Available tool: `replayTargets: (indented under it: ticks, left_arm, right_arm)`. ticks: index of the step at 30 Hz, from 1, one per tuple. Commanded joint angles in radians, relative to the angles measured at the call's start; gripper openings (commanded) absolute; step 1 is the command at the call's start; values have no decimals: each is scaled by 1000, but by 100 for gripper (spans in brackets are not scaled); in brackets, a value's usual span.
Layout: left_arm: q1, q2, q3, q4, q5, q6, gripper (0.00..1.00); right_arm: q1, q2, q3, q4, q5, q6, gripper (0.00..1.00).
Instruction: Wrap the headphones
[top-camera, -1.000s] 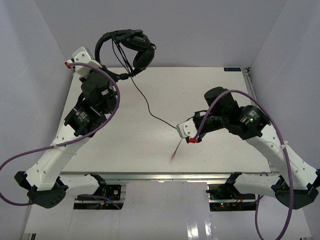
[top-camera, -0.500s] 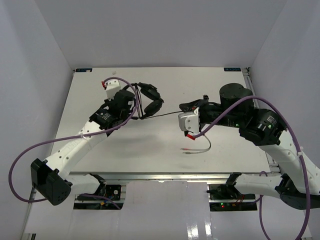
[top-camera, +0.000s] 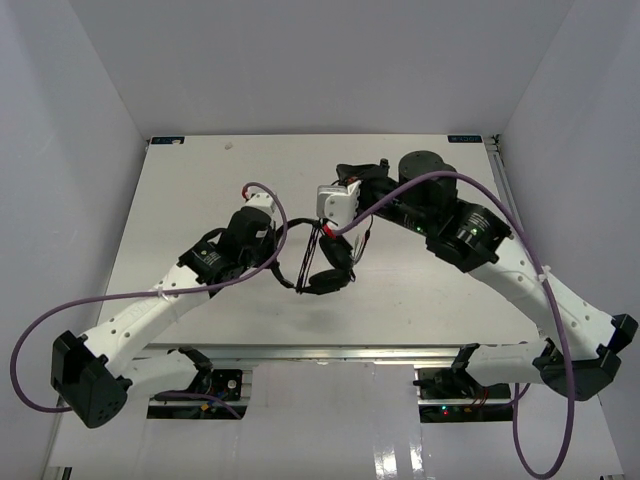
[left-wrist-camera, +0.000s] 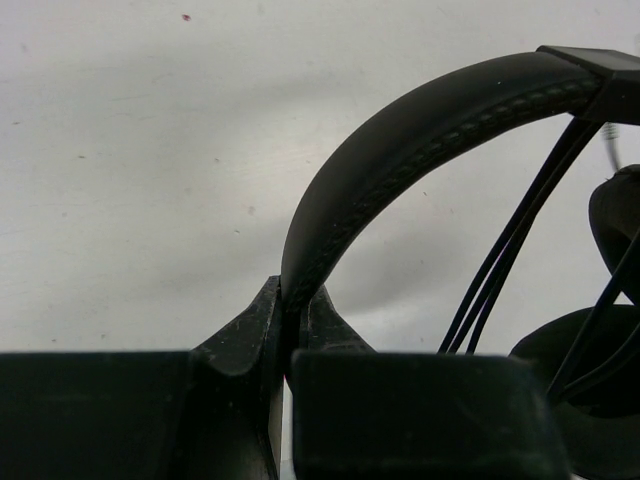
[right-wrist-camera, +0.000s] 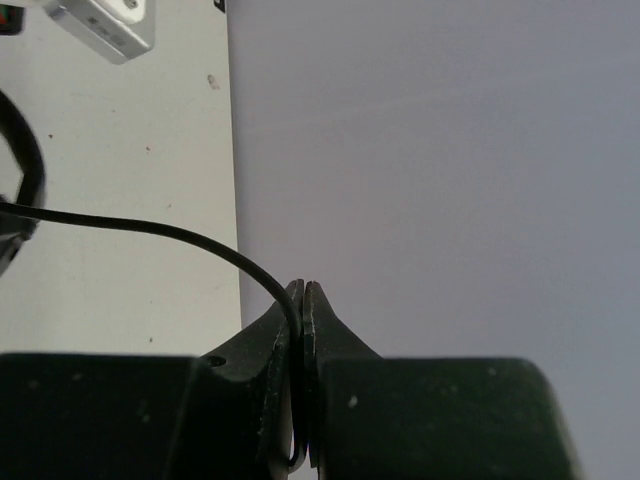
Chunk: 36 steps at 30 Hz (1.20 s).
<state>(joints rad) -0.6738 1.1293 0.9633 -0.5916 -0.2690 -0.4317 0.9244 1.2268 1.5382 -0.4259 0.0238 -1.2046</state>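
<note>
The black headphones (top-camera: 328, 278) hang at the table's middle, a little above it. My left gripper (top-camera: 293, 272) is shut on the arched headband (left-wrist-camera: 420, 140), pinched between its fingertips (left-wrist-camera: 250, 330). Several strands of thin black cord (left-wrist-camera: 510, 250) run across the headband toward an earcup (left-wrist-camera: 580, 350). My right gripper (top-camera: 360, 172) is behind the headphones, pointing at the back wall. It is shut on the cord (right-wrist-camera: 150, 228), which curves off to the left from its closed tips (right-wrist-camera: 302, 290). The pinkish plugs hang below my right gripper.
Purple robot cables (top-camera: 60, 310) loop beside both arms. The white table (top-camera: 200, 170) ends at the back wall (right-wrist-camera: 430, 150) just beyond my right gripper. A white box (right-wrist-camera: 100, 25) shows at the right wrist view's top left.
The left arm has carried the headphones from the back left toward the table's middle. The right gripper has moved back and left with the cord, which is now drawn close to the headphones.
</note>
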Motion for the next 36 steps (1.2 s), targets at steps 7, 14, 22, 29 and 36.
replayTargets:
  ticks: [7,14,22,29,36]
  left_arm:
    - [-70,-164,-35,16,268,96,0]
    - [-79,-229,-18,1,309,97,0]
    - [-79,-234,71,-9,299,94,0]
    - [-79,-199,283,-39,295,78,0]
    - [-81,-60,590,-81,370,25,0]
  right_arm:
    - [-167,129,95,116,-71,103,8]
    - [-323,138,71,111,-172,172,8]
    - [-415,79,-50,100,-295,244,8]
    - [-523,10,-214,102,-523,396,8]
    - [-552,-26,-410,217,-950,622,8]
